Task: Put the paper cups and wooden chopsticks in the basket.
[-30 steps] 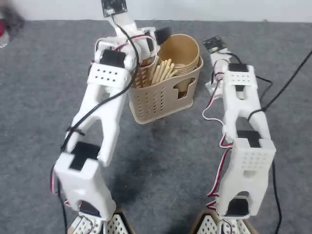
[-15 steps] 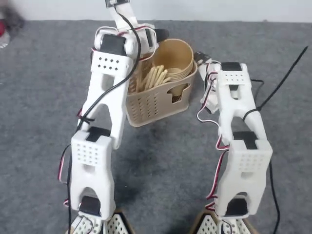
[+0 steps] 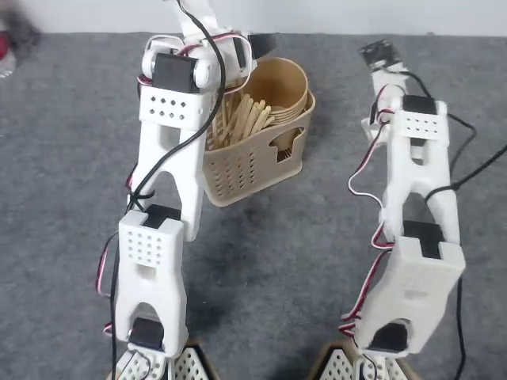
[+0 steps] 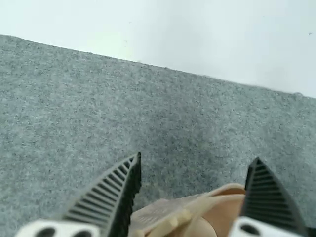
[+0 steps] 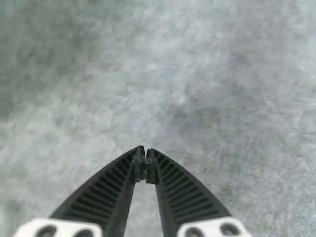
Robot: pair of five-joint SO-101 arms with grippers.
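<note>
— We count a left white plastic arm (image 3: 166, 182) and a right white plastic arm (image 3: 416, 182), blocky shells with grids of small holes.
— We'd add black servo blocks (image 3: 176, 73), thin red, white and black cables (image 3: 353, 184), and black ribbed triangular fingers (image 4: 116, 192).
</note>
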